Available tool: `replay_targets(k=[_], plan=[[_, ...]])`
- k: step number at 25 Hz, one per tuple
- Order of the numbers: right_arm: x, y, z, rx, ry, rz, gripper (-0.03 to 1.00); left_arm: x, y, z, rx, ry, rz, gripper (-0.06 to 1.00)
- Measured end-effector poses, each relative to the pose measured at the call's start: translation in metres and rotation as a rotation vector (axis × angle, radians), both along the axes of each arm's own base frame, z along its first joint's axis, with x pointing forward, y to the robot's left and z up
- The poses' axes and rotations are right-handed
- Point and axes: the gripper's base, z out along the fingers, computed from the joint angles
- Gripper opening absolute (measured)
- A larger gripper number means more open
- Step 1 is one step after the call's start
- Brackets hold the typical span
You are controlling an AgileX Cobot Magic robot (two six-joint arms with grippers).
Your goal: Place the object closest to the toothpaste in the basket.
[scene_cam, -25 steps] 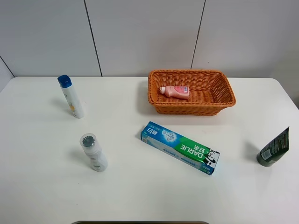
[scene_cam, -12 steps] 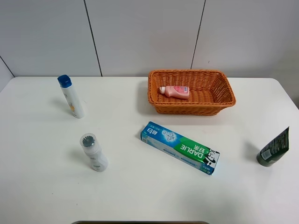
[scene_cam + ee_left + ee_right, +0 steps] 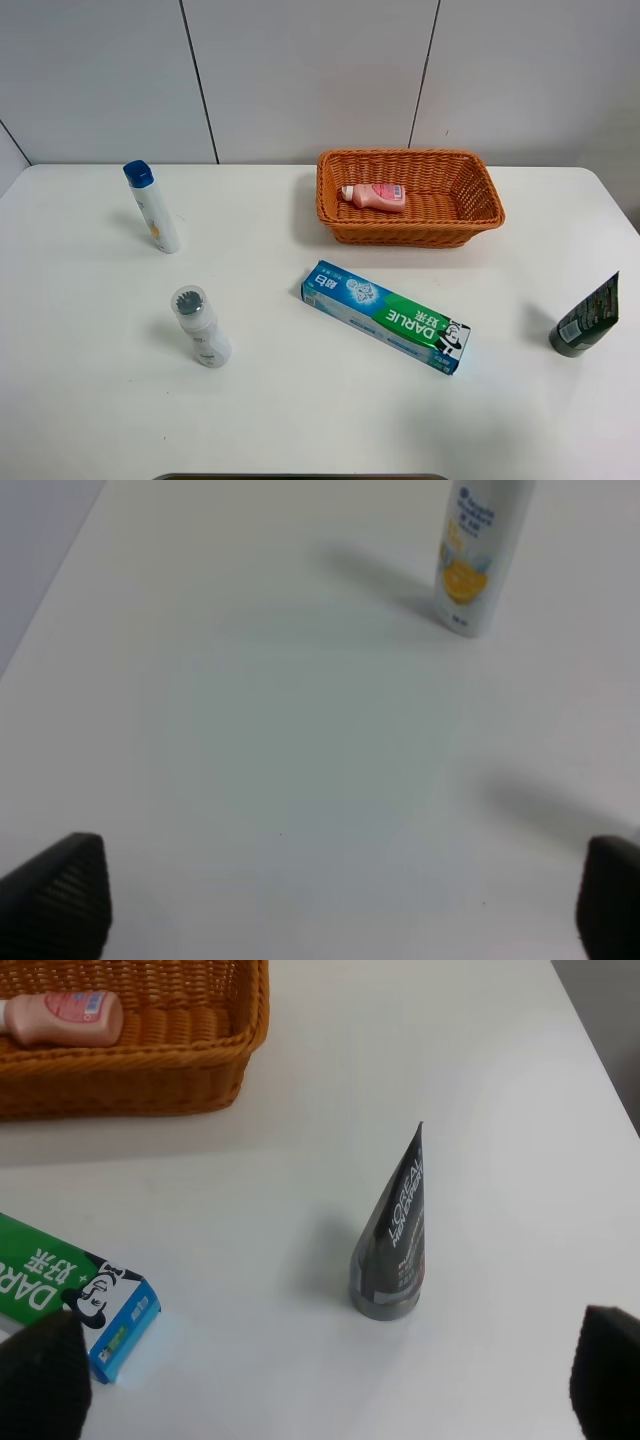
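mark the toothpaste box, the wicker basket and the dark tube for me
green and blue toothpaste box [image 3: 386, 316], exterior high view, middle of its top face
orange wicker basket [image 3: 484, 190], exterior high view, right rim
dark grey upright tube [image 3: 395, 1237], right wrist view, mid body

Left gripper [image 3: 340, 900] jaws spread wide, right gripper [image 3: 325, 1380] jaws spread wide, both holding nothing

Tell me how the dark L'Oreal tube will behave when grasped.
The dark L'Oreal tube stands on its cap with the flat crimped end up, so a sideways nudge probably tips it. Its body looks like soft plastic and may squash. It likely feels light.
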Motion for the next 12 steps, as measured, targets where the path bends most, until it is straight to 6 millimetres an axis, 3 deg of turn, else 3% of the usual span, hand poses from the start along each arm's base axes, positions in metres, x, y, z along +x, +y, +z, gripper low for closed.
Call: replay_targets(k=[12], plan=[[0.0001, 0.0, 0.0002, -0.004, -0.003, 0.002, 0.99, 0.0, 0.0, 0.0, 0.0, 0.0, 0.0, 0.94]])
